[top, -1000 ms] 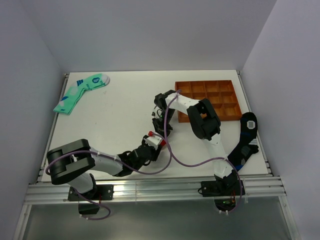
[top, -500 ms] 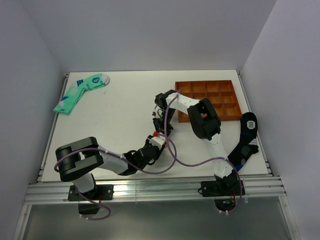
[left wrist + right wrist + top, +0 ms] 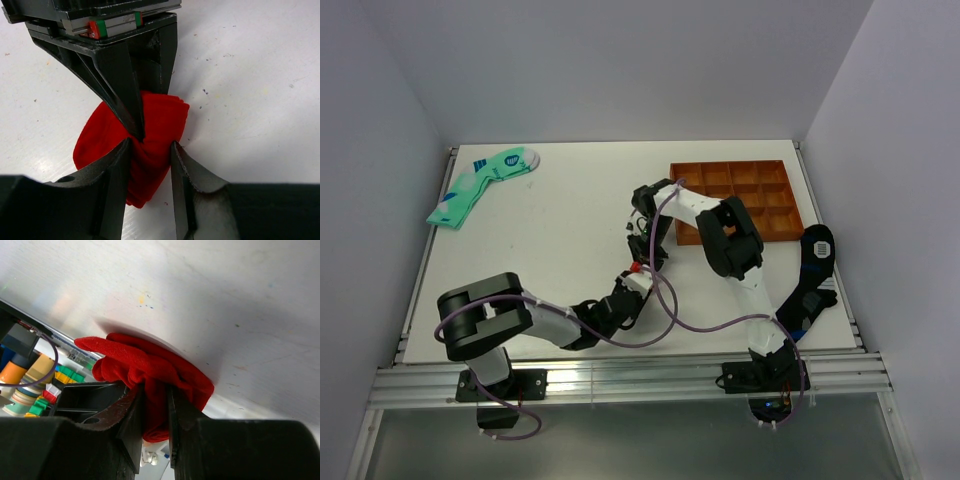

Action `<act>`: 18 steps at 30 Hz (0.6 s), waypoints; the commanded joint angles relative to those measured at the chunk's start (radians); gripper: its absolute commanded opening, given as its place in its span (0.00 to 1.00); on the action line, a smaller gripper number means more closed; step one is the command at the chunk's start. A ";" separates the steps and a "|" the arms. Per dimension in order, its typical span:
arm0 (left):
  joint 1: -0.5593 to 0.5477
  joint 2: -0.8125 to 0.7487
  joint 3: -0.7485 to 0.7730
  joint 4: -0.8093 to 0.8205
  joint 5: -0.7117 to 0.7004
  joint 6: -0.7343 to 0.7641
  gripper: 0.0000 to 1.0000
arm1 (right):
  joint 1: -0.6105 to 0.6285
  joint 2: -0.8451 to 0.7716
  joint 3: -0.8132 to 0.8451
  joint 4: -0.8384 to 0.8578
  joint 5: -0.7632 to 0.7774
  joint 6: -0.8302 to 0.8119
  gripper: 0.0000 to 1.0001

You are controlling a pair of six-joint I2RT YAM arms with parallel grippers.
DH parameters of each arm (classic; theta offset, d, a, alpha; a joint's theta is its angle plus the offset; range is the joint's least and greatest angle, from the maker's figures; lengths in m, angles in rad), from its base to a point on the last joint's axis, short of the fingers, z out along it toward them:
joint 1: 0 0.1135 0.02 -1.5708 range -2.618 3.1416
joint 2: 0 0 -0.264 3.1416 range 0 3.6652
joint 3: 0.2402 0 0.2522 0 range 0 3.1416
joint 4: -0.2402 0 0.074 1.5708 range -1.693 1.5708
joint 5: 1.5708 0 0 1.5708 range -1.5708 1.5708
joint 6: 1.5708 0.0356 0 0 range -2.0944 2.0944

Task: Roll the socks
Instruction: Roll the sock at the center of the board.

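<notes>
The red socks (image 3: 155,125) are a bunched bundle just above the white table, a small red spot (image 3: 634,268) in the top view. My right gripper (image 3: 156,395) is shut on the socks (image 3: 150,365), reaching down onto them from the far side (image 3: 642,250). My left gripper (image 3: 151,150) comes in low from the near side (image 3: 630,288). Its jaws stand on either side of the bundle's near end with the fabric squeezed between the tips. The right gripper's black fingers (image 3: 125,90) show at the top of the left wrist view.
A mint-green sock (image 3: 480,185) lies at the far left. The brown tray (image 3: 735,200) with compartments sits at the far right, just behind the right arm. A black patterned sock (image 3: 812,275) lies near the right edge. A purple cable (image 3: 670,310) loops between the arms.
My left gripper has moved forward to the socks and its jaws have narrowed around them. The right gripper has stayed shut on the bundle in the same place.
</notes>
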State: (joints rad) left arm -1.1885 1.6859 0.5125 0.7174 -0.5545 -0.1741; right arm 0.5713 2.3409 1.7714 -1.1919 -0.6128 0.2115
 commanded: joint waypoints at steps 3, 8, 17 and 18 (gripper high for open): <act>-0.002 0.052 0.020 -0.122 0.056 -0.047 0.06 | -0.002 -0.012 -0.043 0.115 0.125 -0.015 0.00; -0.002 0.072 0.029 -0.153 0.087 -0.074 0.00 | -0.010 -0.046 -0.070 0.172 0.127 -0.006 0.08; 0.033 0.116 0.052 -0.193 0.208 -0.119 0.00 | -0.021 -0.144 -0.165 0.342 0.104 0.043 0.33; 0.038 0.116 0.050 -0.194 0.221 -0.126 0.00 | -0.025 -0.153 -0.174 0.353 0.102 0.045 0.34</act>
State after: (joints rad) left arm -1.1656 1.7325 0.5751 0.6907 -0.5217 -0.2134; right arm 0.5434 2.2276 1.6329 -1.0313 -0.5770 0.2279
